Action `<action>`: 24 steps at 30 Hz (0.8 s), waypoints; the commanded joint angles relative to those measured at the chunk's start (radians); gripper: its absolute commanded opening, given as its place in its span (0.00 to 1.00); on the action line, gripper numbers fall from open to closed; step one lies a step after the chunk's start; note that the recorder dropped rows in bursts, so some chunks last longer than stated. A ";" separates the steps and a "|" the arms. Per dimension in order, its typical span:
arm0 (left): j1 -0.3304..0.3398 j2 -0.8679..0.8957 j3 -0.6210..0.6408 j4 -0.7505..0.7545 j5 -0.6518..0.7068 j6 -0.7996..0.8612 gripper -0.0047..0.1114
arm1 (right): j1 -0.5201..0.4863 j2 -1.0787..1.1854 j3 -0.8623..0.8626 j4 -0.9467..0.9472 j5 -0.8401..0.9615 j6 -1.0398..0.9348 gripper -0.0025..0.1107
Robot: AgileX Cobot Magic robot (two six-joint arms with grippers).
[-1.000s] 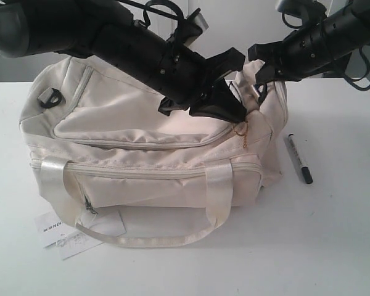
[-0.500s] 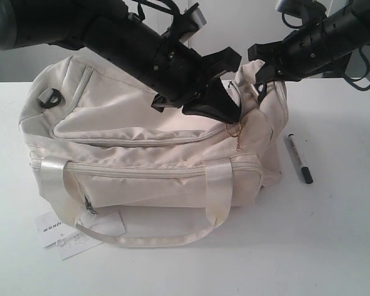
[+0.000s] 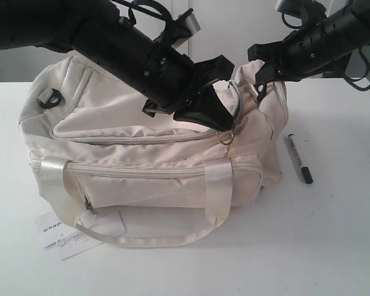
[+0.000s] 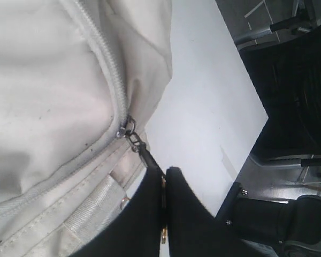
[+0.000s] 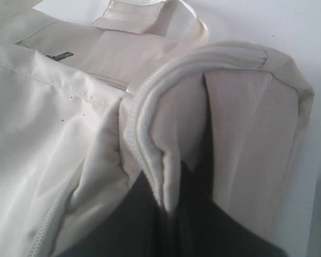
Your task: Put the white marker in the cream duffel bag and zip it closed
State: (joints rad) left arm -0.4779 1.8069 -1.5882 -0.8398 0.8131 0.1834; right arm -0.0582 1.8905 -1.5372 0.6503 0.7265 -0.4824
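Observation:
The cream duffel bag [image 3: 129, 148] lies on the white table, its curved top zipper [image 4: 109, 69] running to a slider [image 4: 125, 128]. My left gripper [image 3: 219, 120] [image 4: 165, 170] is shut on the zipper pull [image 4: 142, 152], and the gold charm [image 3: 226, 139] dangles below it. My right gripper [image 3: 259, 77] [image 5: 168, 184] is shut on the piped fabric edge [image 5: 150, 101] at the bag's right end and holds it up. The white marker [image 3: 298, 158] lies on the table to the right of the bag, black cap toward the front, with neither gripper on it.
White paper tags [image 3: 61, 237] lie at the bag's front left. A black D-ring [image 3: 49, 97] sits on the left end, and a strap handle [image 3: 172, 237] loops over the front. Beyond the table edge [image 4: 246, 91], dark chairs [image 4: 305, 80] stand.
My left gripper has moved left along the top of the bag with the zipper pull in it, and the gold charm went with it. The right gripper and the marker have stayed put.

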 commanded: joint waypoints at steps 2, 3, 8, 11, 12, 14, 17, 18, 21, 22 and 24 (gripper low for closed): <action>-0.013 -0.030 0.009 -0.022 0.081 0.002 0.04 | 0.000 -0.013 0.002 0.004 -0.040 -0.003 0.02; -0.013 -0.030 0.009 -0.022 0.084 0.004 0.04 | 0.000 -0.013 0.002 0.004 -0.040 -0.003 0.02; -0.013 -0.032 0.016 -0.019 0.106 0.015 0.04 | 0.000 -0.013 0.002 0.004 -0.040 -0.003 0.02; -0.013 -0.034 0.027 -0.019 0.108 0.020 0.04 | 0.000 -0.013 0.002 0.004 -0.040 -0.003 0.02; -0.013 -0.034 0.030 -0.019 0.108 0.022 0.04 | 0.000 -0.013 0.002 0.004 -0.040 -0.003 0.02; -0.013 -0.034 0.035 -0.019 0.117 0.025 0.04 | 0.000 -0.013 0.002 0.004 -0.040 -0.003 0.02; -0.013 -0.039 0.042 -0.012 0.119 0.026 0.04 | 0.000 -0.013 0.002 0.004 -0.040 -0.003 0.02; -0.013 -0.039 0.042 -0.010 0.123 0.029 0.04 | 0.000 -0.013 0.002 0.004 -0.040 -0.003 0.02; -0.013 -0.047 0.042 -0.004 0.130 0.033 0.04 | 0.000 -0.013 0.002 0.004 -0.040 -0.003 0.02; -0.013 -0.051 0.042 0.002 0.133 0.033 0.04 | 0.000 -0.013 0.002 0.004 -0.037 -0.003 0.02; -0.013 -0.053 0.042 0.005 0.141 0.033 0.04 | 0.000 -0.013 0.002 0.004 -0.037 -0.003 0.02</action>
State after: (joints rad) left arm -0.4779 1.7805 -1.5539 -0.8143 0.8336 0.2095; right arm -0.0582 1.8905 -1.5372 0.6541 0.7380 -0.4824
